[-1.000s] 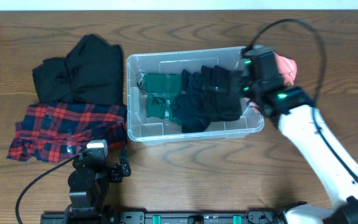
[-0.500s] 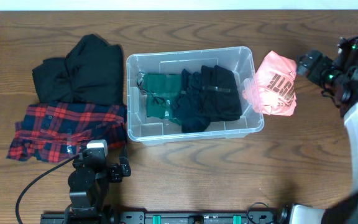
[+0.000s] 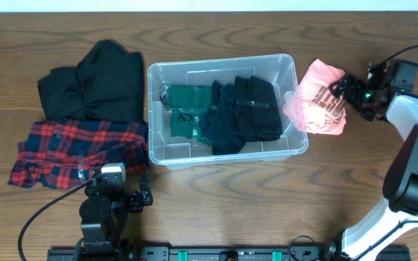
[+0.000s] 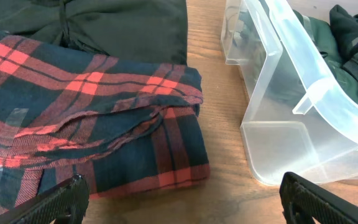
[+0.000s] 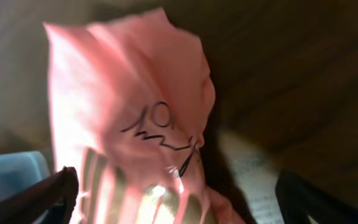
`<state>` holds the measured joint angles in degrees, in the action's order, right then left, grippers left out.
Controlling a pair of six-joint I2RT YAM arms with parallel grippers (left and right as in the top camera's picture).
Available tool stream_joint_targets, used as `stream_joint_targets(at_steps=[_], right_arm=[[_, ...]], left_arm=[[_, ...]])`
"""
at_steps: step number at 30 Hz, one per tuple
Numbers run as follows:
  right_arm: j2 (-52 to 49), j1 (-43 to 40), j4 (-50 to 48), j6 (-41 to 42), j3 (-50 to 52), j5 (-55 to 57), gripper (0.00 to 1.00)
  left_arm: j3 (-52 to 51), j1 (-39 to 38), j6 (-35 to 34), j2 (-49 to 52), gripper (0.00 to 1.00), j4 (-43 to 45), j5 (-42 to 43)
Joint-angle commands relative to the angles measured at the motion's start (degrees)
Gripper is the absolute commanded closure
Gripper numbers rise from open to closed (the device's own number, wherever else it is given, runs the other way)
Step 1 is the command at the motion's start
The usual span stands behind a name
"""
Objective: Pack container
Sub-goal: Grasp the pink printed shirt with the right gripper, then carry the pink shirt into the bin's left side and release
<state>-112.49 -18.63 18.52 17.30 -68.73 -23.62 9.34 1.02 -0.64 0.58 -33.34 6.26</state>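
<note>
Overhead, at table centre: container upright, holding green garment and black garments. Pink printed fabric just right of container, touching its wall. My right gripper at fabric's right edge. Plaid shirt and black top left of container.

Left wrist: my left gripper with jaws wide apart above wood; plaid shirt ahead-left, container corner ahead-right.

Right wrist: my jaws spread wide, pink printed fabric between them, unclamped.
</note>
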Motion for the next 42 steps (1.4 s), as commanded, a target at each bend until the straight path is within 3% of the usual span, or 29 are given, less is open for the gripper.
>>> stream_joint_targets(at_steps=[1, 6, 12, 20, 29, 35, 42], right_arm=[[-5.01, -0.04, -1.27, -1.22, 0.17, -6.82, 0.14], [-7.32, 0.48, -1.11, -2.40, 0.17, -11.02, 0.53], [-4.87, 0.15, 2.93, -1.09, 0.15, -6.67, 0.84], [17.70, 1.18, 8.85, -0.81, 0.15, -7.06, 0.99], [40.96, 12.33, 11.23, 7.26, 0.15, -11.80, 0.99], [40.17, 27.10, 7.65, 16.57, 0.24, -9.55, 0.99], [27.47, 44.22, -6.56, 24.79, 0.22, -6.34, 0.99]], left_arm=[[-0.61, -0.20, -0.48, -0.39, 0.02, 0.07, 0.42], [-0.61, -0.20, -0.48, -0.39, 0.02, 0.07, 0.42], [-0.61, -0.20, -0.48, -0.39, 0.02, 0.07, 0.42], [-0.61, -0.20, -0.46, -0.39, 0.02, 0.07, 0.42], [-0.61, -0.20, -0.48, -0.39, 0.02, 0.07, 0.42], [-0.61, -0.20, -0.48, -0.39, 0.02, 0.07, 0.42], [-0.61, -0.20, -0.46, -0.39, 0.02, 0.07, 0.42]])
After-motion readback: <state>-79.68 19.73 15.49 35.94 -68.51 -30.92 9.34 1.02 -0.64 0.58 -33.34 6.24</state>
